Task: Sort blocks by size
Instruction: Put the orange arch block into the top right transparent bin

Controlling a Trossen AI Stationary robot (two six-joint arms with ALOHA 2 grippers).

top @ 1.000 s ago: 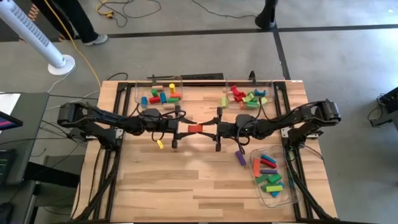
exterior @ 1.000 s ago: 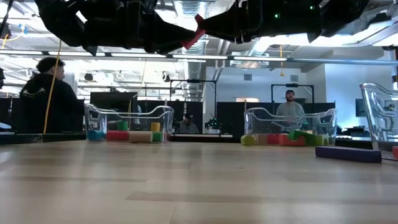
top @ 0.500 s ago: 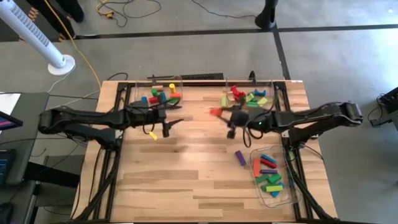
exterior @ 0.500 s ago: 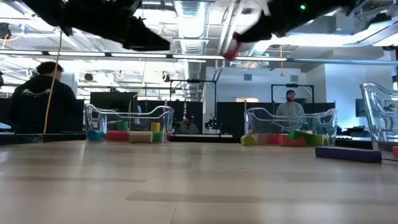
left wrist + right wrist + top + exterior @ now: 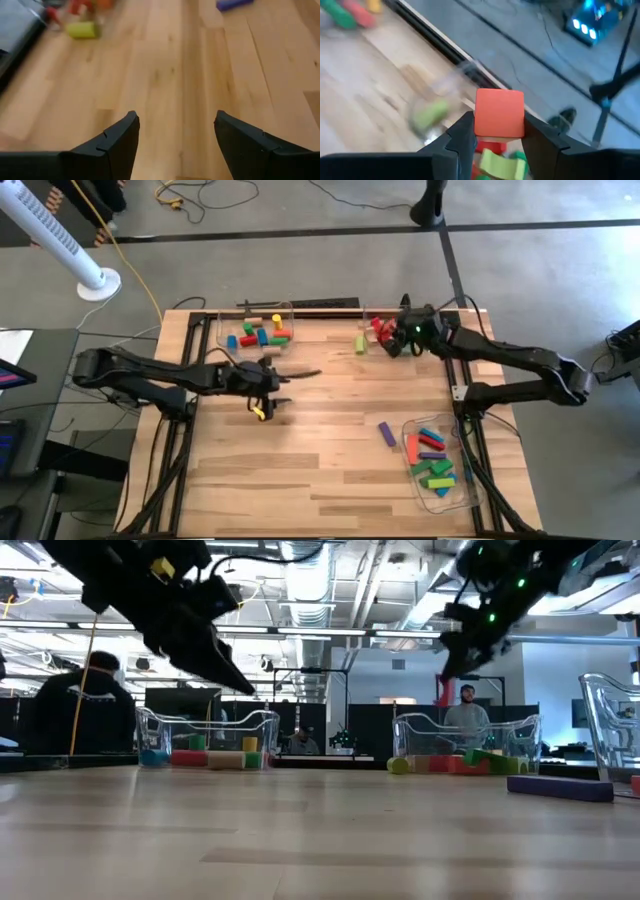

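My right gripper (image 5: 392, 343) hangs over the far right clear tray (image 5: 425, 320), shut on a red block (image 5: 500, 112) that also shows in the low view (image 5: 441, 690). Several red and green blocks lie in that tray. A green cylinder (image 5: 360, 342) lies on the table just left of the tray. My left gripper (image 5: 175, 135) is open above the bare wood left of the table's middle (image 5: 290, 385), with nothing between its fingers. My right gripper pinches the red block by two opposite sides (image 5: 481, 127) between its two fingers (image 5: 462, 132). The block's square end sticks out past the fingertips. The fingers slant down toward the table's far edge. The block is lifted clear, above the far right tray.
A far left tray (image 5: 255, 330) holds several mixed blocks. A near right tray (image 5: 435, 465) holds several longer blocks. A purple block (image 5: 386, 433) lies on the wood beside it. People sit and stand in the room beyond the far edge.
A second ago both grippers met at the table's middle with the red block between them. My left gripper has let go, opened and drawn back to the left, tipping down. My right gripper has swung toward the far right tray with the block, lifted clear.
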